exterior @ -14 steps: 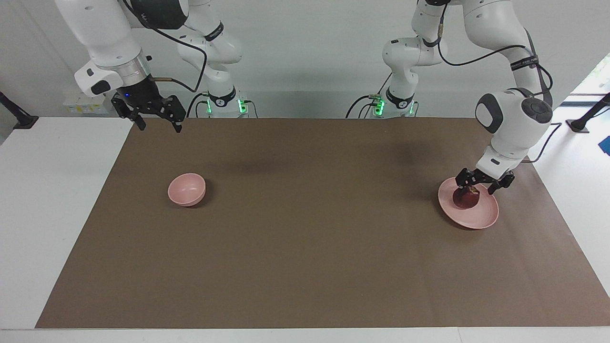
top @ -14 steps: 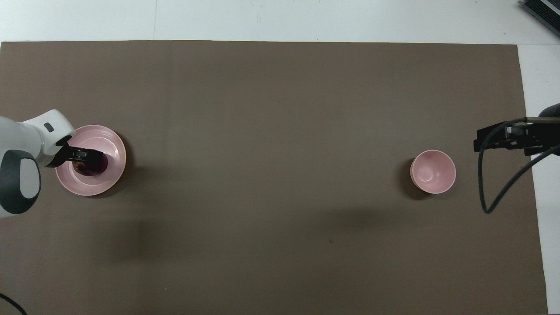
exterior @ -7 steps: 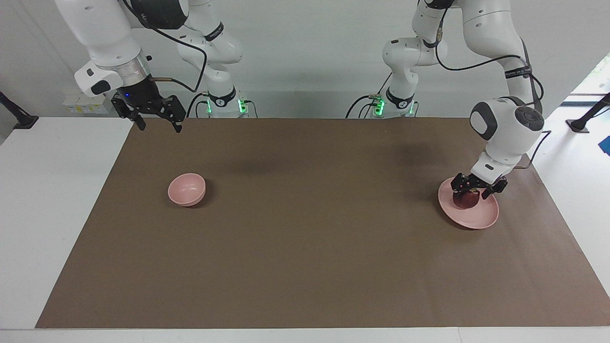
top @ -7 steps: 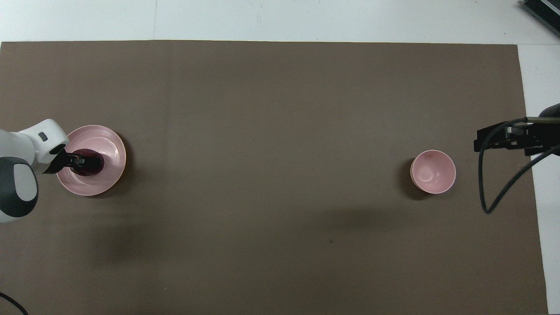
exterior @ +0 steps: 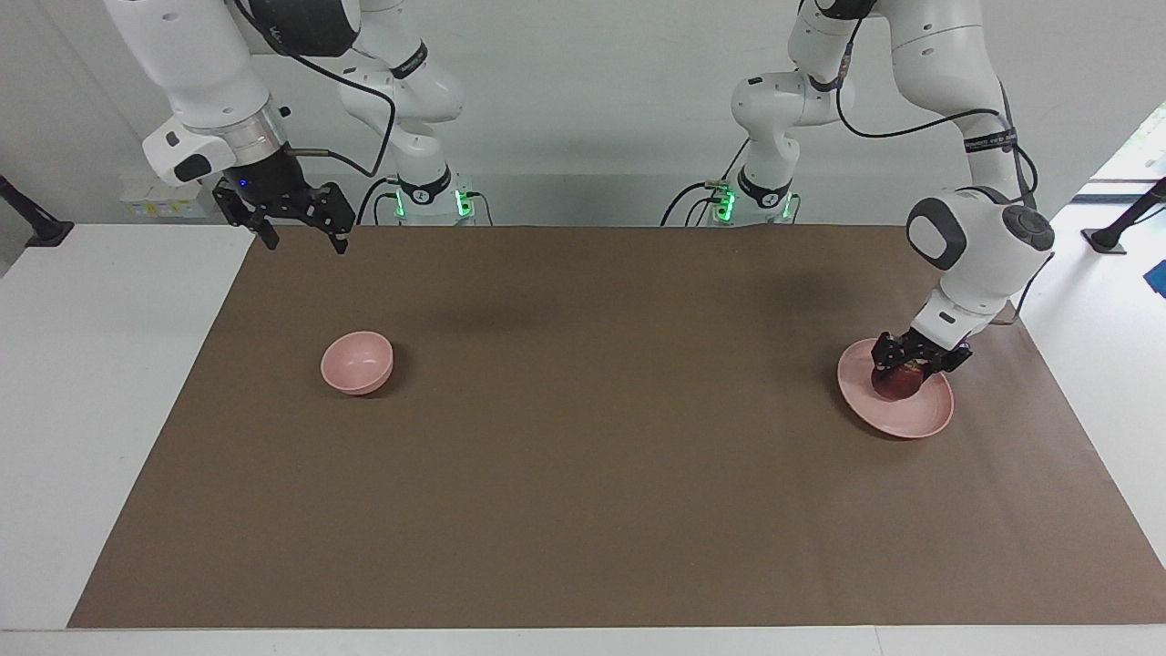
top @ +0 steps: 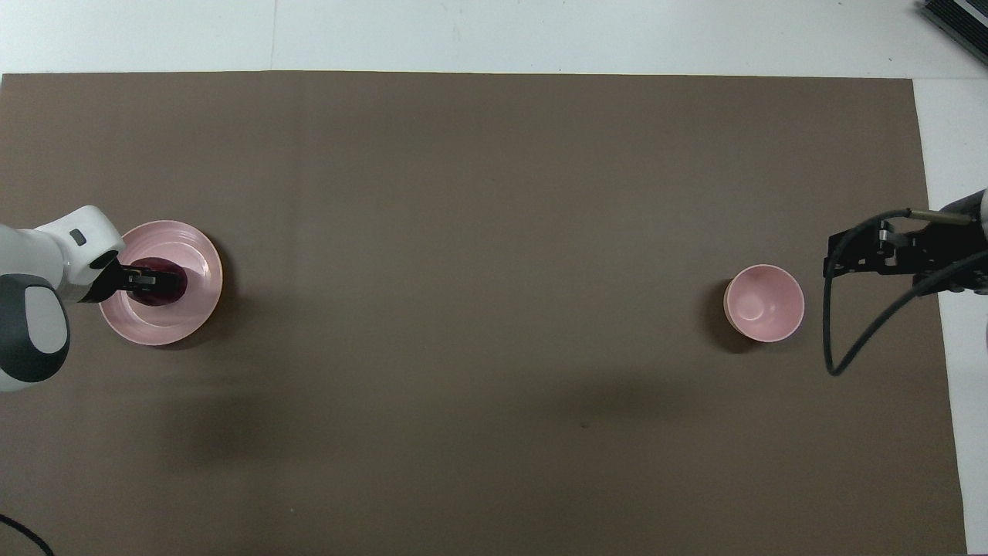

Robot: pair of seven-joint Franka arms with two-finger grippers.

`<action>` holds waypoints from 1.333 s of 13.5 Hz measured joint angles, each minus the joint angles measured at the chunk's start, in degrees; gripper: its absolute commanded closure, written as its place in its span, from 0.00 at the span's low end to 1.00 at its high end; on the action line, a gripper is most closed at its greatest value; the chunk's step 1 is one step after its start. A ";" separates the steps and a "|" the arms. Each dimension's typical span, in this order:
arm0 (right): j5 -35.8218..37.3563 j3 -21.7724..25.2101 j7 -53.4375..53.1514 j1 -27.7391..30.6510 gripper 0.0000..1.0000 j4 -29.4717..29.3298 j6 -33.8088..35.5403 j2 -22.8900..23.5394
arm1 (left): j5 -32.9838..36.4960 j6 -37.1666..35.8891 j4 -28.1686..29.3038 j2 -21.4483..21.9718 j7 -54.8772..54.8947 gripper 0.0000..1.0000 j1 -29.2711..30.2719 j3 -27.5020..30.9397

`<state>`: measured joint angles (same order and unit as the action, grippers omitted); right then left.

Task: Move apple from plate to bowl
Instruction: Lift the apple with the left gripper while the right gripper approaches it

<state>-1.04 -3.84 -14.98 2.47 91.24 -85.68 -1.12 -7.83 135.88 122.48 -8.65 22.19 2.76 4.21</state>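
Brown paper sheeting [exterior: 583, 474] covers the white tabletop [exterior: 109, 383] and fills most of both views.

The wide, flat, pale pink plate [exterior: 915, 421] lies at the right of the facing view and at the left of the overhead view [top: 197, 309], at the left arm's end of the tabletop. The small, round, dark maroon apple [exterior: 894, 384] sits on this plate, near the plate's middle. In the overhead view the apple [top: 166, 287] shows as a dark disc partly covered by the black fingers above it.

The left gripper [exterior: 914, 357] is lowered onto the plate, and its jaws stand narrowly apart on either side of the apple, closed against its flanks. The apple's underside appears to rest on the plate surface. In the overhead view the left gripper [top: 147, 276] enters from the frame's left edge.

The small, deep, pale pink bowl [exterior: 357, 362] stands upright at the left of the facing view and at the right of the overhead view [top: 764, 303], at the right arm's end of the tabletop, well apart from the plate.

The right gripper [exterior: 299, 239] is starting to move, raised, in the upper left of the facing view, over the corner of the brown sheeting. Its jaws are spread wide and hold nothing. In the overhead view the right gripper [top: 837, 259] shows at the right edge, just beside the bowl.
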 measured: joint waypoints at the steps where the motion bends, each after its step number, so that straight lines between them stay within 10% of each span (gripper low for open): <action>1: -1.55 -0.11 -2.44 -0.21 0.00 0.36 0.93 -0.38 | -0.29 -1.64 -0.16 1.12 0.00 1.00 -0.08 -0.30; 9: -25.78 -0.25 -28.69 -1.06 0.00 7.58 4.31 -3.78 | -26.12 -17.66 -2.63 8.60 0.25 1.00 -1.75 -2.74; 18: -43.07 -0.30 -31.62 -9.31 0.00 17.27 -16.38 -2.86 | -51.25 -19.86 -1.04 10.42 -4.79 1.00 -4.48 -13.29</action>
<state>-44.11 -4.14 -46.60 -6.84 108.50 -102.07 -3.98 -59.08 116.02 121.44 1.78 17.39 -1.72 -9.07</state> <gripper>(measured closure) 0.000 0.326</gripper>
